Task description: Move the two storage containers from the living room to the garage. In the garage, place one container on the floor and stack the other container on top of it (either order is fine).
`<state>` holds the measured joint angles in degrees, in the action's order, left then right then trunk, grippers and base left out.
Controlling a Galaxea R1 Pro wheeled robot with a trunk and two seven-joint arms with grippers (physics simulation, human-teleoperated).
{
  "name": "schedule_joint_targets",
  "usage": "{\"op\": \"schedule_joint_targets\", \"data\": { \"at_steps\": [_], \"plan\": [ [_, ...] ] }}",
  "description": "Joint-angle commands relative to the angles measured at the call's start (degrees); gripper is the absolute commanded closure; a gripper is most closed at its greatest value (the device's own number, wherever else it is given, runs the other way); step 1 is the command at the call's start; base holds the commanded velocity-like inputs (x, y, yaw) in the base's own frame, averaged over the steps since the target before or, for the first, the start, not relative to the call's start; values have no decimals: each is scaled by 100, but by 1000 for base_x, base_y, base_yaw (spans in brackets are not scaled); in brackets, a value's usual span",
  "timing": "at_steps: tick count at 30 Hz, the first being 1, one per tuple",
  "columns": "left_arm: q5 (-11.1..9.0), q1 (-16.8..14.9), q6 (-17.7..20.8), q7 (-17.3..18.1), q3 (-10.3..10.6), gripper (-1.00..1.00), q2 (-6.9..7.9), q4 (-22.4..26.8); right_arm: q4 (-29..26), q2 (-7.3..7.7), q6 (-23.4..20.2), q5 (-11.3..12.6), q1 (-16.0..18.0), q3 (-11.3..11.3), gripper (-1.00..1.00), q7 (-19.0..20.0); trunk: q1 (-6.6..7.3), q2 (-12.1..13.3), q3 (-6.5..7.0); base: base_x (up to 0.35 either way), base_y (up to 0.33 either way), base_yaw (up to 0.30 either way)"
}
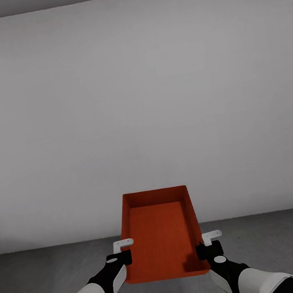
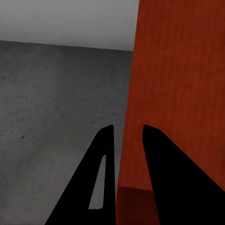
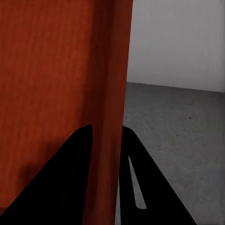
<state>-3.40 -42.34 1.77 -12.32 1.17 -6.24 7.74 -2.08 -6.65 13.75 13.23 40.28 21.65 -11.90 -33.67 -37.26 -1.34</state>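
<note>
in the head view the left arm, white-sleeved with a black forearm, reaches in from the lower left, and the left gripper sits at the left long wall of the orange-red open rectangular storage container. in the left wrist view the left gripper has its two black fingers astride that smooth orange-red wall, one finger outside and one inside, so the jaws are clamped on the container's rim. the container hangs in the air between the two grippers, held tilted in front of the robot, its lidless ribbed bottom facing up to the head camera, above the dark grey mottled concrete floor. behind it stands a plain white-grey wall that meets the floor just past the container's far end. at the right, the right gripper grips the right long wall near its near corner; in the right wrist view the right gripper straddles the orange-red wall with its black fingers pressed to either side, clamped on it likewise, with concrete floor and pale wall beyond.
</note>
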Motion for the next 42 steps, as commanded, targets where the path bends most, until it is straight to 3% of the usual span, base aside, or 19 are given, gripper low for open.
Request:
{"op": "schedule_joint_targets", "data": {
  "at_steps": [1,19,42],
  "plan": [
    [24,-3,-2,-26,-20,100,0,31,13,-3,5,74,7,-383,100,2,-2,-10,-11,0,0,-20],
    [24,-3,-2,-26,-19,100,0,28,14,-3,0,74,7,-382,100,0,-2,-10,-15,0,0,-2],
    [24,-3,-2,-43,-19,100,-7,34,14,-3,-21,74,7,-382,100,3,-2,-10,-217,3,0,0]
  ]
}}
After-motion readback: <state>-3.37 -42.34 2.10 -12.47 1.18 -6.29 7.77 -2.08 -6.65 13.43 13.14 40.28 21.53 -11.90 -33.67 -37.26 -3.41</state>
